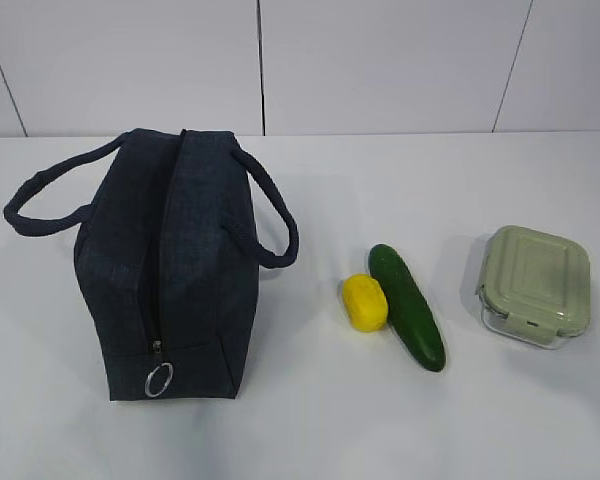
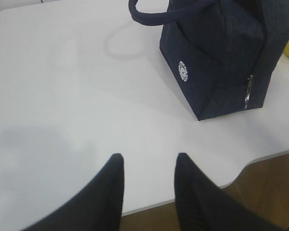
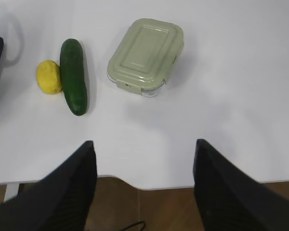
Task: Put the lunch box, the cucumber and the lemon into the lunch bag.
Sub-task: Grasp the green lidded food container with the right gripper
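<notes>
The navy lunch bag [image 1: 170, 265] stands at the table's left, zipper along its top, silver ring pull [image 1: 158, 381] hanging at the near end; it also fills the upper right of the left wrist view [image 2: 221, 57]. The yellow lemon [image 1: 365, 301] lies against the dark green cucumber [image 1: 407, 306] mid-table. The lunch box [image 1: 535, 283] with its sage-green lid sits at the right. My left gripper [image 2: 149, 159] is open and empty over the near table edge, short of the bag. My right gripper [image 3: 143, 144] is open wide and empty, short of the lunch box [image 3: 145, 56], cucumber [image 3: 73, 76] and lemon [image 3: 48, 77].
The white table [image 1: 310, 420] ends in a wavy front edge [image 3: 144, 186] just under both grippers, with brown floor below. A white panelled wall [image 1: 380, 60] stands behind the table. One bag handle [image 1: 40, 205] loops out to the left, the other [image 1: 275, 220] toward the lemon.
</notes>
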{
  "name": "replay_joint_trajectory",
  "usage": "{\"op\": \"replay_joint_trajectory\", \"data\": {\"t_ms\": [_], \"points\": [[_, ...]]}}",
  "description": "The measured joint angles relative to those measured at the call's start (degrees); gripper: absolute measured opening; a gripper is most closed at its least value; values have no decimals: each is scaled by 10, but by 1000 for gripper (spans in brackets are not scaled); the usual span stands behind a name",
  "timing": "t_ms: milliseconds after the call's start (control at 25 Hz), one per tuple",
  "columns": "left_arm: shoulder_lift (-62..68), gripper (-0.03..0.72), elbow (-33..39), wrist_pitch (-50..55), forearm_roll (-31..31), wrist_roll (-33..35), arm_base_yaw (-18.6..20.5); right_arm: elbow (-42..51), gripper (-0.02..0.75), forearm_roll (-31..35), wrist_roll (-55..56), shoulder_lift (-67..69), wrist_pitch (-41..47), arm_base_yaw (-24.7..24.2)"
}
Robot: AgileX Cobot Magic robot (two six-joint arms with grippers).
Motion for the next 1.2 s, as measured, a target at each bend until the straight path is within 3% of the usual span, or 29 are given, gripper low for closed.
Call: {"op": "replay_joint_trajectory", "data": {"t_ms": [480, 840, 960, 1200], "points": [[0, 238, 0, 0, 0, 0, 0, -6, 459, 69, 13, 240, -69, 0], [0, 238, 0, 0, -21, 0, 0, -106, 442, 92, -7, 404, -90, -18], [0, 238, 0, 0, -25, 0, 0, -155, 442, 146, -44, 467, -88, -39], [0, 238, 0, 0, -26, 0, 0, -225, 442, 358, -209, 591, 1, -132]]}}
